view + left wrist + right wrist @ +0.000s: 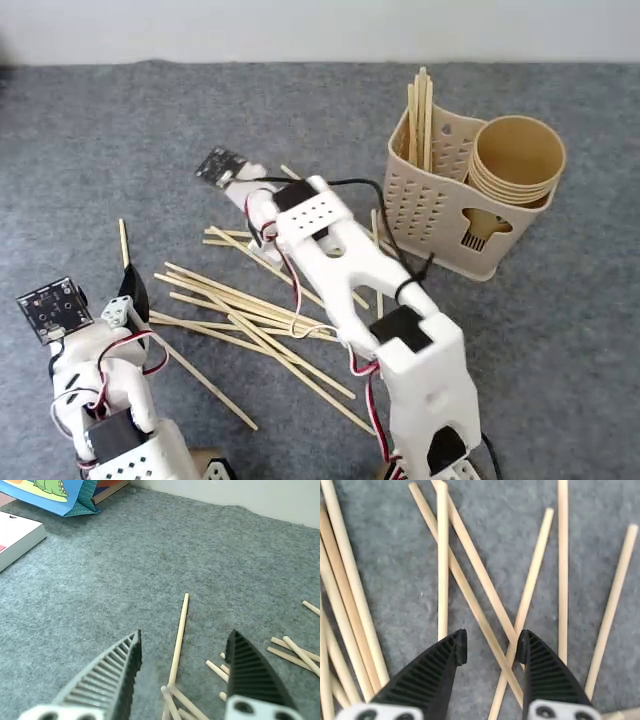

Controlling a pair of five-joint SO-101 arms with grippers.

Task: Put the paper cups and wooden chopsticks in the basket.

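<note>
A beige slotted basket (432, 212) stands at the back right, with a stack of paper cups (517, 158) and a few upright chopsticks (421, 110) inside. Several wooden chopsticks (245, 310) lie scattered on the grey carpet in the middle. My right gripper (490, 647) is open low over that pile, its fingers either side of two crossing chopsticks (485, 590). In the high view the right gripper (260, 225) sits at the pile's far edge. My left gripper (184, 637) is open at the near left, with a lone chopstick (179, 632) on the carpet between its fingers. That left gripper (128, 288) points at the same stick (124, 243).
A colourful printed sheet (55, 492) and a white flat box (15, 535) lie beyond the left gripper. A pale wall (320, 30) borders the carpet at the back. Bare carpet spreads at the back left and to the right of the basket.
</note>
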